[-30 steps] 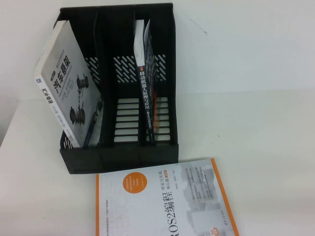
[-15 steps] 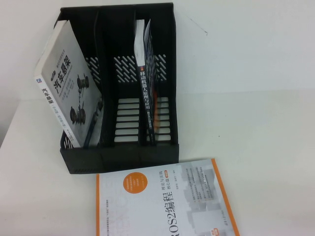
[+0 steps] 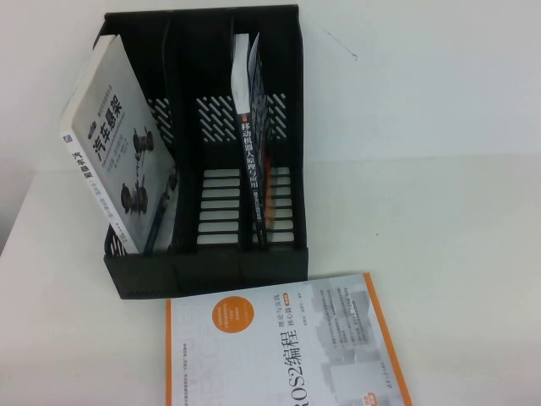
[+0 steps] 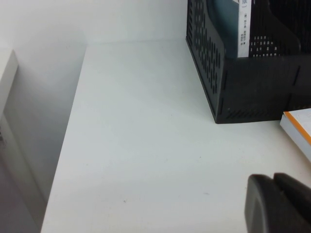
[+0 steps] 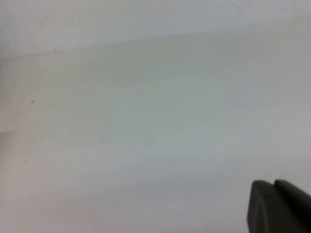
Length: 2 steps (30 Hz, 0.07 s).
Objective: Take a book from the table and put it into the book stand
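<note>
Book [image 3: 114, 161] first: a large white-grey paperback with a bold black Chinese title, pictures of car suspension parts on its cover and a small blue mark at the top of its spine; it stands in the left compartment of the book stand [image 3: 211, 271], leaning to the left so that its top edge juts out over the stand's left wall. That stand is a black rack with three compartments, a slotted floor and perforated sloping sides, set toward the far side of the white table [image 3: 439, 237]. Its middle compartment holds nothing, and in the right one a dark-spined book [image 3: 252, 169] with white Chinese lettering stands nearly upright. Just in front of the stand, on the near side, an orange-bordered ROS2 book [image 3: 287, 347] lies flat on the table. The left gripper [image 4: 279, 204] hovers over bare table to the left of the stand, and the right gripper [image 5: 279, 206] over plain white table; their fingers are closed, with nothing between them.
</note>
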### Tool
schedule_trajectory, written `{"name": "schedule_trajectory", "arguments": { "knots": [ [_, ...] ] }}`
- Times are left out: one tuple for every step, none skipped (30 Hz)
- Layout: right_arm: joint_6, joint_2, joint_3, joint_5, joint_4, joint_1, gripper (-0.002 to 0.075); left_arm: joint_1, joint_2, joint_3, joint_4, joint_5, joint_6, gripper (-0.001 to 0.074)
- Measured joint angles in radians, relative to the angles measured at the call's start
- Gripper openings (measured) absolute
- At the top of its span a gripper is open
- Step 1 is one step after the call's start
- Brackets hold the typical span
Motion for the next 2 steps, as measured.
{"name": "schedule_trajectory", "arguments": {
  "knots": [
    [-0.011,0.0,0.0,0.0,0.002,0.0,-0.0001,0.0,0.0,0.0,0.0,0.0,0.0,-0.0002],
    [-0.017,0.0,0.0,0.0,0.004,0.001,-0.0001,0.0,0.0,0.0,0.0,0.0,0.0,-0.0002]
  ]
}}
